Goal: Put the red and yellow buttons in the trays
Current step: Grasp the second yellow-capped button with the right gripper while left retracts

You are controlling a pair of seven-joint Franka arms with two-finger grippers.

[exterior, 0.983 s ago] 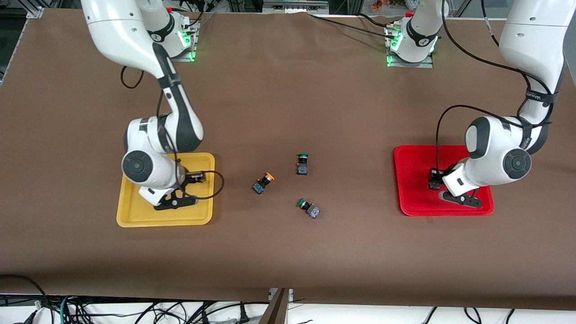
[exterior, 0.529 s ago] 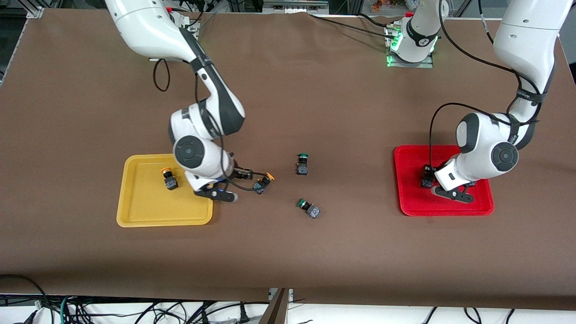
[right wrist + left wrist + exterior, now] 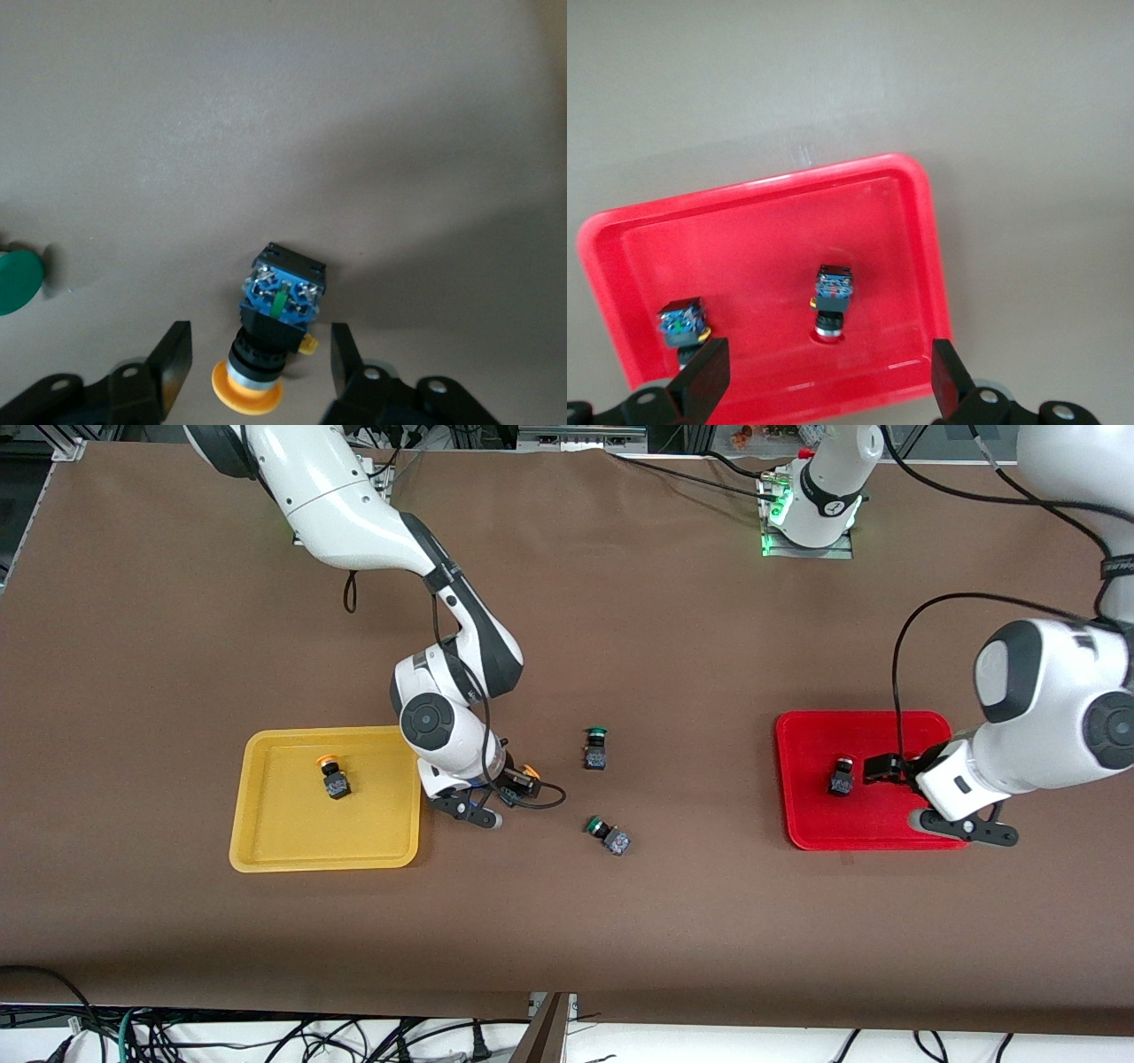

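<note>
The yellow tray (image 3: 266, 850) holds one yellow-capped button (image 3: 334, 778). A second yellow-capped button (image 3: 524, 778) lies on its side on the table between the yellow tray and the green-capped switches. My right gripper (image 3: 512, 786) is low over it and open. In the right wrist view the fingers (image 3: 173, 359) stand on either side of this button (image 3: 279, 305) with gaps. The red tray (image 3: 802, 735) holds a red-capped button (image 3: 842, 777). The left wrist view shows two buttons in the tray (image 3: 912, 204): one (image 3: 833, 301) and another (image 3: 682, 323). My left gripper (image 3: 904, 779) is open and empty above the red tray, also seen in the left wrist view (image 3: 826, 381).
Two green-capped switches lie on the brown table between the trays: one (image 3: 596, 748) farther from the front camera, one (image 3: 608, 835) nearer. A green cap (image 3: 18, 282) shows at the edge of the right wrist view.
My right gripper left a yellow-capped button in the yellow tray and moved to the yellow-capped button on the table. My left gripper rose and shifted toward the left arm's end of the red tray.
</note>
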